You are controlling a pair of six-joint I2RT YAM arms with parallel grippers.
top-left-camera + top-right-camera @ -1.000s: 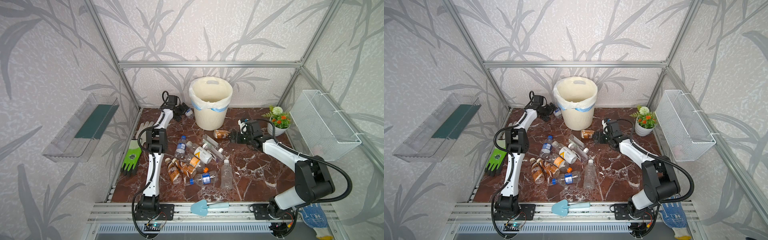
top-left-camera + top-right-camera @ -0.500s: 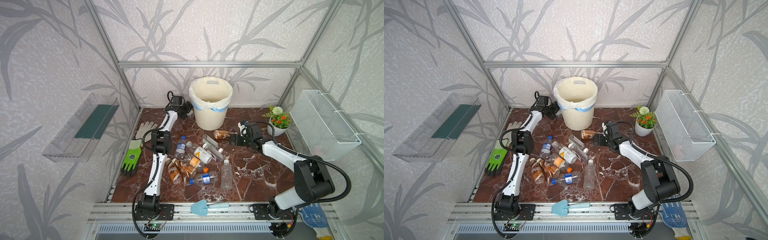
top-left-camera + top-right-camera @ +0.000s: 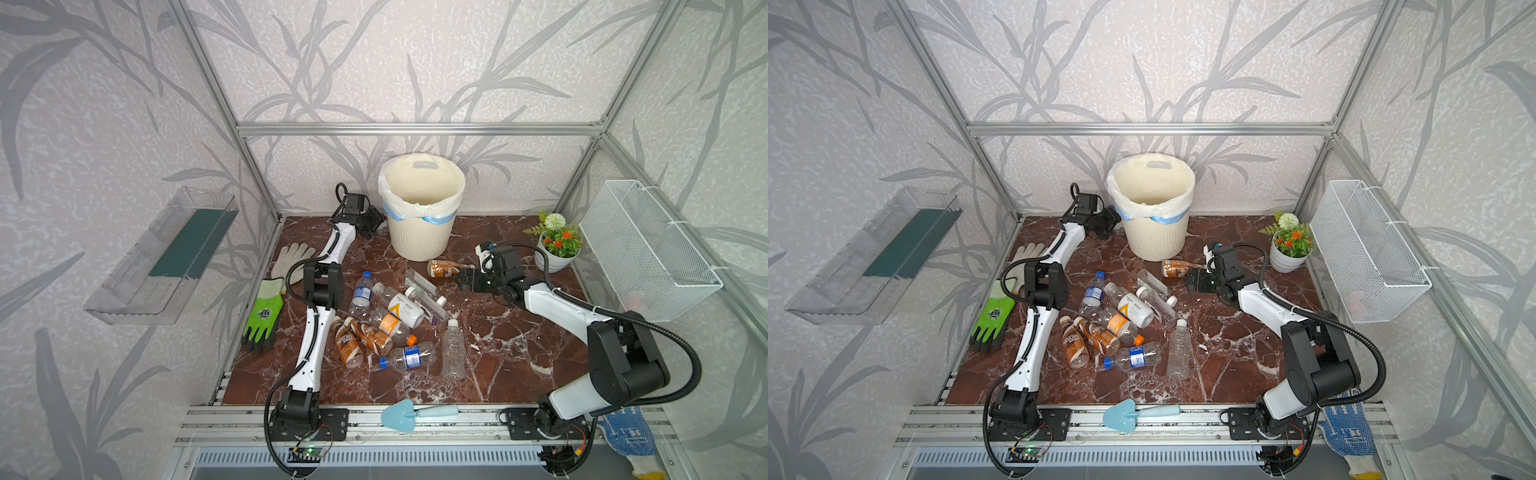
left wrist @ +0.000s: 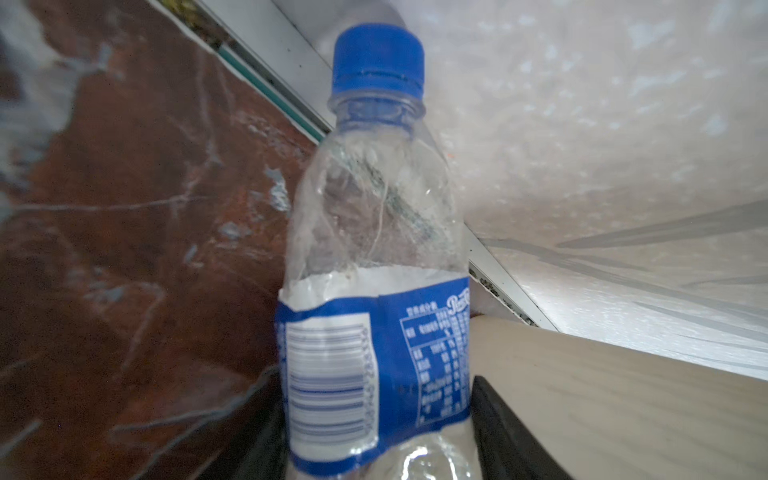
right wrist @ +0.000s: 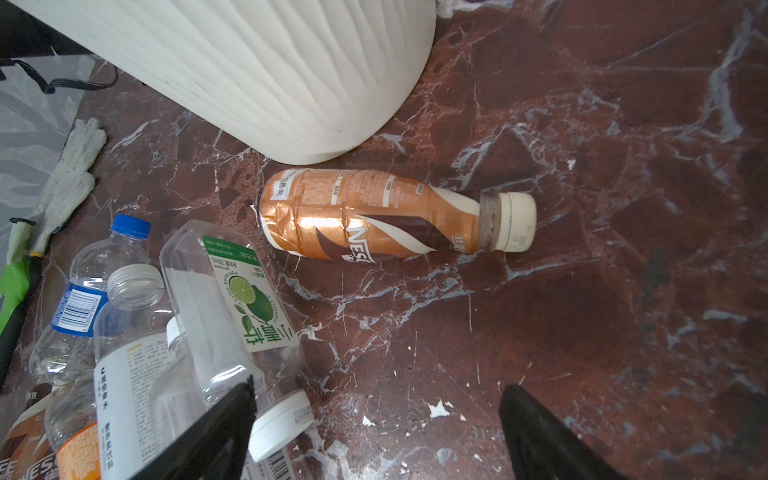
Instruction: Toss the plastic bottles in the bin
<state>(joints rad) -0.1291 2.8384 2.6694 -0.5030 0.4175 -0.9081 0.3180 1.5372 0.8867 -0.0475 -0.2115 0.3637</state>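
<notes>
My left gripper is at the back left, beside the cream ribbed bin. It is closing on a clear blue-capped bottle with a blue label, with a dark finger at each side. In both top views this gripper hides the bottle. My right gripper hangs open over bare floor. A brown-labelled bottle with a white cap lies ahead of it at the bin's foot. Several more plastic bottles lie piled mid-floor.
A small flower pot stands behind the right gripper, with a white wire basket on the right wall. A green glove and a white glove lie along the left edge. A blue trowel rests on the front rail.
The left gripper has shifted a little toward the bin and its jaws have come in onto the blue-capped bottle. The right gripper has crept slightly left, still open.
</notes>
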